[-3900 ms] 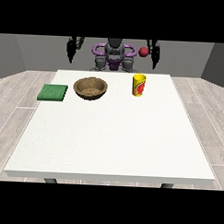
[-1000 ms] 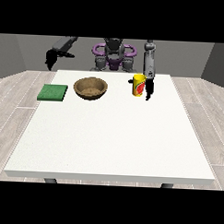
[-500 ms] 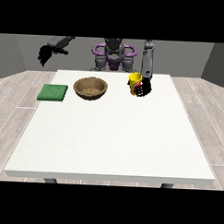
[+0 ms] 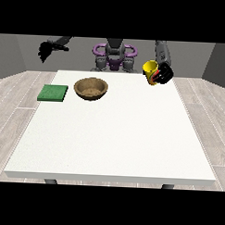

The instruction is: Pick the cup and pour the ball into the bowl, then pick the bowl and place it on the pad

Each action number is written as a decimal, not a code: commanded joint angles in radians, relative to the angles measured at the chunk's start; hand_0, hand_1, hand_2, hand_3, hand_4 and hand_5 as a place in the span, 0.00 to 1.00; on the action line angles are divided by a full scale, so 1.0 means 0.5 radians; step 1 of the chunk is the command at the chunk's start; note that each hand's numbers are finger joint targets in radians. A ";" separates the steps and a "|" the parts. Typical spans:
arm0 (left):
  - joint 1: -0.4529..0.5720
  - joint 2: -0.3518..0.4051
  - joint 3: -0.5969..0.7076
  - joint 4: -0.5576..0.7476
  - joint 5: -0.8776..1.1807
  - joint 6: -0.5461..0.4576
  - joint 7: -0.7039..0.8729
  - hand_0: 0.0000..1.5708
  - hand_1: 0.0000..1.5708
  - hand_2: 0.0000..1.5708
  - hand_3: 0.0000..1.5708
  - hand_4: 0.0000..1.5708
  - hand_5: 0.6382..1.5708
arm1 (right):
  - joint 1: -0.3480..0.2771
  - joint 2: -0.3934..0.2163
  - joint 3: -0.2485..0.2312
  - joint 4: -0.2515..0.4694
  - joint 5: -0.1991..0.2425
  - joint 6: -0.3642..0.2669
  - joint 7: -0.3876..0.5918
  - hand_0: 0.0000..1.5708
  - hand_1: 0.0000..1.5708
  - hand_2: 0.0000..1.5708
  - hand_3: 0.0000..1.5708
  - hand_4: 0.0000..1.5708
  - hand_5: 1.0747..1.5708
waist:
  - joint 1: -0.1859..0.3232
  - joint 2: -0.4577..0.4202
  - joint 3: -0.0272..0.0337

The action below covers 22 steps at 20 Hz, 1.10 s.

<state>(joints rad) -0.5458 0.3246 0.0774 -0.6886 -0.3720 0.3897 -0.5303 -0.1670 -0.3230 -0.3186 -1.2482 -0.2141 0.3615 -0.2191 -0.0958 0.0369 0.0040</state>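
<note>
My robot hand (image 4: pixel 163 74) at the view's right is gripping the tilted yellow cup (image 4: pixel 150 72) above the surface (image 4: pixel 113 133); the other robot hand (image 4: pixel 45 50) is hanging raised, fingers unclear.

We've got the yellow cup (image 4: pixel 150 71) up off the table at upper right, tilted with its mouth toward the left. The brown bowl (image 4: pixel 91 89) sits upright left of centre, and the flat green pad (image 4: pixel 53 93) lies just left of it.

1 raised camera faces the robot (image 4: pixel 114 56) across the table (image 4: pixel 113 133).
</note>
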 commanded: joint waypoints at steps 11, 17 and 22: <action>-0.440 -0.091 -0.408 -0.075 -0.714 0.192 0.989 0.95 0.95 1.00 1.00 0.97 0.70 | -0.065 -0.078 -0.075 0.292 -0.023 0.108 -0.161 0.00 0.00 0.00 0.00 0.00 1.00 | -0.028 -0.038 -0.005; -0.641 -0.152 -0.703 0.002 -1.212 0.160 1.436 0.98 0.98 1.00 1.00 1.00 0.57 | -0.080 -0.062 -0.032 0.352 0.000 0.115 -0.097 0.00 0.00 0.00 0.00 0.00 1.00 | -0.048 -0.175 -0.004; -0.723 -0.266 -1.021 0.045 -1.663 0.118 1.668 0.98 0.98 1.00 1.00 0.95 0.75 | -0.035 -0.086 -0.044 0.435 0.024 0.158 -0.189 0.00 0.00 0.00 0.00 0.00 1.00 | -0.052 -0.202 -0.002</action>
<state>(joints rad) -0.8631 0.2304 -0.3257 -0.6764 -1.0512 0.4737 0.2096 -0.1916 -0.3594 -0.3346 -1.0665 -0.2127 0.4381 -0.2903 -0.1283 -0.0465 0.0021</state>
